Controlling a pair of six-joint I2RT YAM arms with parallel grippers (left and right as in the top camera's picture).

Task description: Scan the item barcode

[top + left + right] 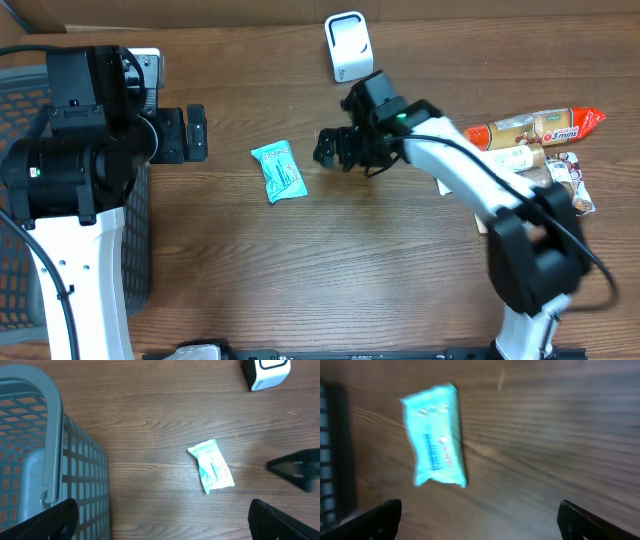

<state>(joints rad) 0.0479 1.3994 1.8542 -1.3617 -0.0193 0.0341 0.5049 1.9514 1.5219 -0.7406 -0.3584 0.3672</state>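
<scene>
The item, a small teal packet (278,171) with a printed barcode, lies flat on the wooden table, left of centre. It also shows in the left wrist view (212,466) and, blurred, in the right wrist view (434,435). A white barcode scanner (347,46) stands at the table's far edge and appears in the left wrist view (265,372). My right gripper (330,148) hovers just right of the packet, open and empty (477,522). My left gripper (190,133) stays at the left, beside the basket, open and empty (162,525).
A grey mesh basket (20,200) stands at the table's left edge, its wall (85,485) close under my left gripper. Several snack packets (535,130) lie at the right side. Bare wood lies between the packet and the scanner.
</scene>
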